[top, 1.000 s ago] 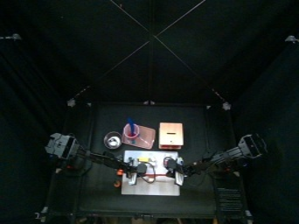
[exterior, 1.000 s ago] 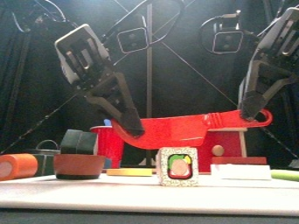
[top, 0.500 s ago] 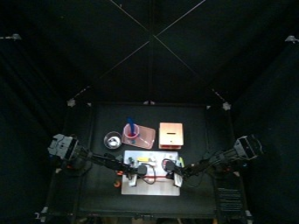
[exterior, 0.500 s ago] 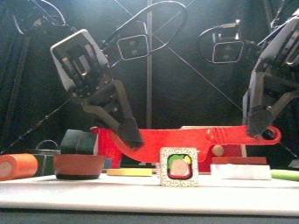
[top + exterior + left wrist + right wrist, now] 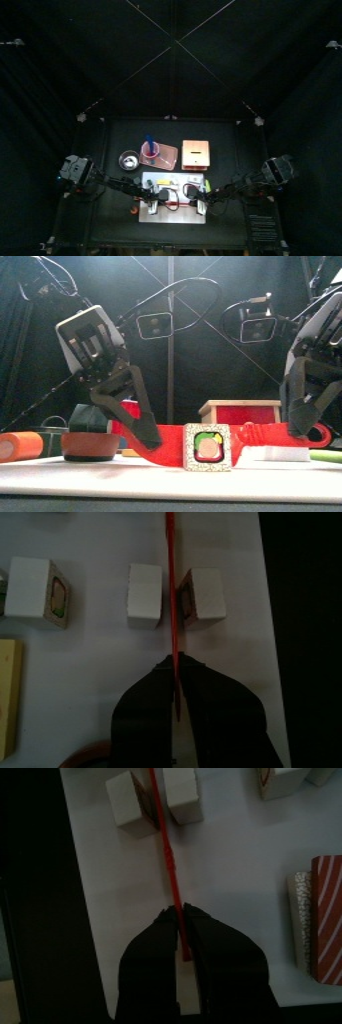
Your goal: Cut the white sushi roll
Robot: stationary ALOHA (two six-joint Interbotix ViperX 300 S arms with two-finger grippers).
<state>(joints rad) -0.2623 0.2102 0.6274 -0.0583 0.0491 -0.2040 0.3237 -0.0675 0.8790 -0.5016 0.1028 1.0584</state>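
Red knife [image 5: 221, 438] clamped at each end by left hand [image 5: 175, 662] and right hand [image 5: 175, 918], blade level across white sushi roll [image 5: 205, 446] on white board [image 5: 167, 208] for an even press.

A red knife [image 5: 201, 440] lies level just above the white board [image 5: 174, 478], held at its left end by the left gripper [image 5: 139, 434] and at its right end by the right gripper [image 5: 310, 432], both clamped on it. The sushi roll [image 5: 205, 446] stands on the board at the centre, near, its cut face forward, with the blade passing right behind it. Far behind is a wooden box [image 5: 243, 412]; on the left are an orange piece [image 5: 19, 445] and dark cups [image 5: 88, 433]
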